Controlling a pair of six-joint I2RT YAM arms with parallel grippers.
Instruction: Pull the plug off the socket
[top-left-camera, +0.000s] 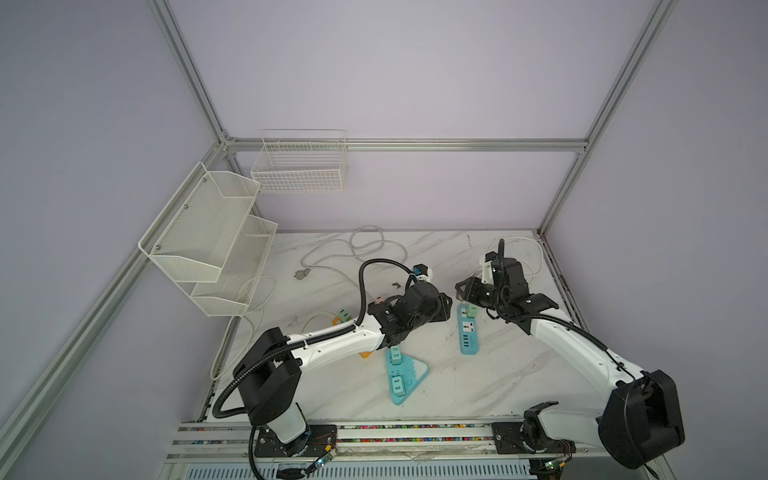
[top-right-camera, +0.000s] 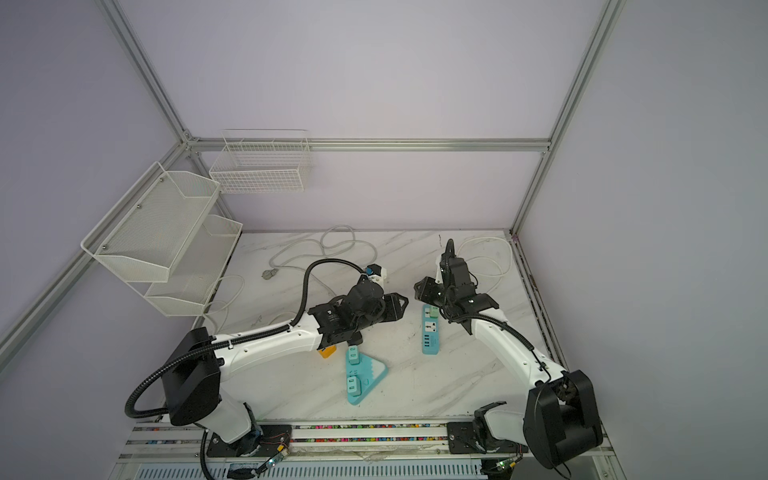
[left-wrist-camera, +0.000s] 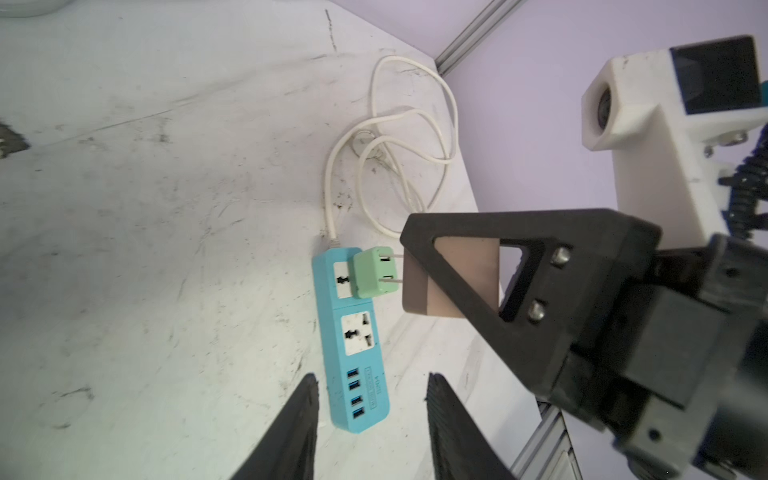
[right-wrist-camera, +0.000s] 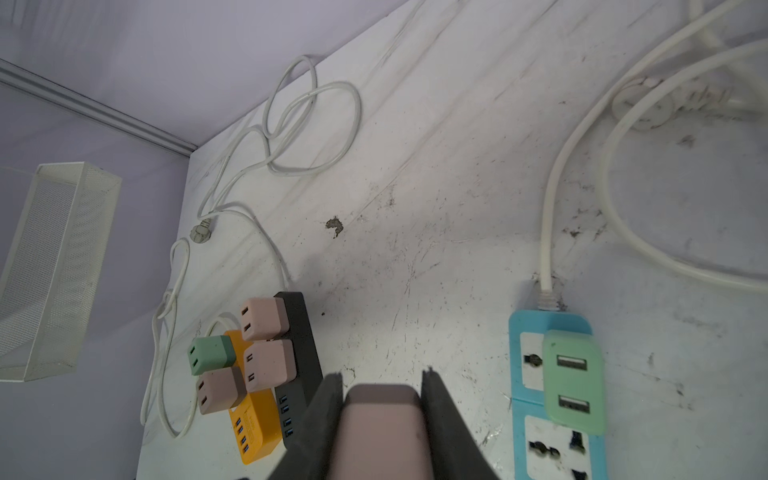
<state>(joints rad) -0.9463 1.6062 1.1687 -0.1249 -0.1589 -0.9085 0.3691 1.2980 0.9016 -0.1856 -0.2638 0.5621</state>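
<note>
Blue power strip, white socket faces. Mint-green plug on strip. Dusty-pink plug near strip. White cord off strip's end. Table: white, grey marble veins.

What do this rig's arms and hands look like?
The left arm and right arm have white shells, black joint housings and black corrugated cable conduit. The left hand and right hand have black tapered fingers; the right's show a triangular cut-out and two screws. Its wrist camera is white.

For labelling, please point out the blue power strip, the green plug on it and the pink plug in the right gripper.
blue power strip (left-wrist-camera: 368, 409), left wrist view, USB end
green plug (right-wrist-camera: 573, 382), right wrist view, top face
pink plug (right-wrist-camera: 382, 432), right wrist view, body
</note>
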